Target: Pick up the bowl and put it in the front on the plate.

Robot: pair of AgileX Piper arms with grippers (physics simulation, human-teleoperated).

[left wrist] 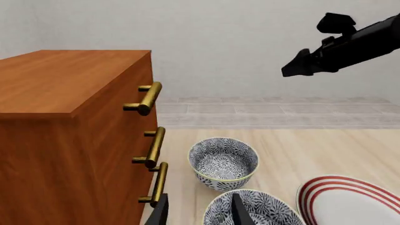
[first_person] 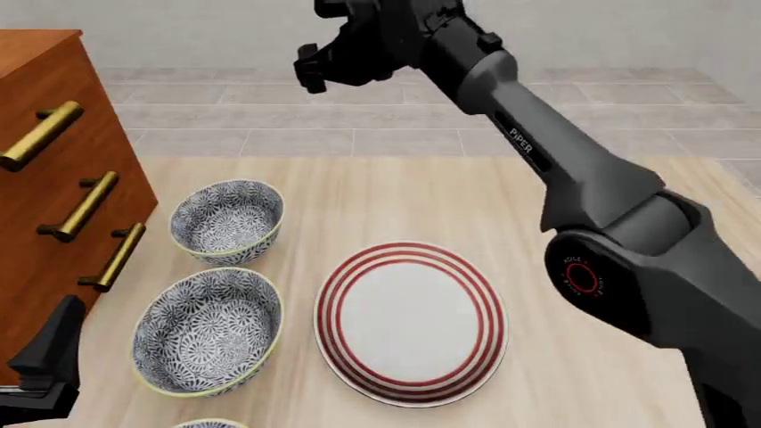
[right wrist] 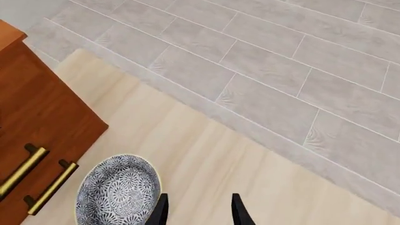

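Observation:
The bowl (first_person: 226,221) with the blue-grey floral pattern stands farthest back on the left of the table, by the dresser; it also shows in the wrist views (left wrist: 223,161) (right wrist: 117,194). The white plate (first_person: 411,325) with red rings lies to its right and nearer me, its edge in the left wrist view (left wrist: 350,201). My right gripper (first_person: 315,67) hangs high above the table's far side, open and empty (right wrist: 196,213), with the bowl below and beside its fingers. My left gripper (left wrist: 200,213) is open and empty, low at the near left, to the left of a second patterned bowl.
A wider bowl (first_person: 208,330) of like pattern sits left of the plate. The rim of a third bowl (first_person: 208,423) peeks in at the front edge. A wooden dresser (first_person: 48,178) with brass handles (first_person: 89,205) stands along the left. Grey tiled floor lies beyond the table.

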